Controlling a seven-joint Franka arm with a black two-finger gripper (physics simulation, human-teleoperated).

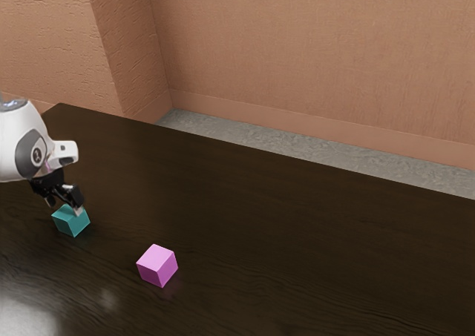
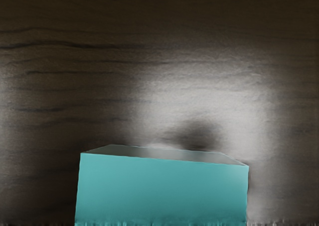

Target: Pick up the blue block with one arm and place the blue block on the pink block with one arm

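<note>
Blue block point(image 1: 72, 222), exterior view: a teal-blue cube resting on the dark wooden table point(image 1: 297, 239), toward the exterior view's left and well in from the table's far edge. It sits with one corner turned toward the viewer.

The black gripper point(image 1: 64, 202) hangs directly over the cube, its tips level with the cube's upper face. Whether it is clamped on the cube or merely straddling it cannot be told from this angle. The white arm point(image 1: 18, 147) enters from the exterior view's left edge and bends down toward the cube.

The pink block point(image 1: 156, 265) lies on the same table, apart from the blue block, to its right in the exterior view and farther from the far edge. The two cubes do not touch, and the pink block's top is bare.

Beyond the table's far edge run a grey strip of floor point(image 1: 334, 154) and a rough terracotta wall point(image 1: 334, 47).

Wrist view: the blue block point(image 2: 162, 191) appears large and close under the hand, its broad top face and a thin sliver of one pale side face showing. Past it stretches the table point(image 2: 149, 61), its grain running across, with a bright sheen and a soft dark shadow just beyond the cube.
</note>
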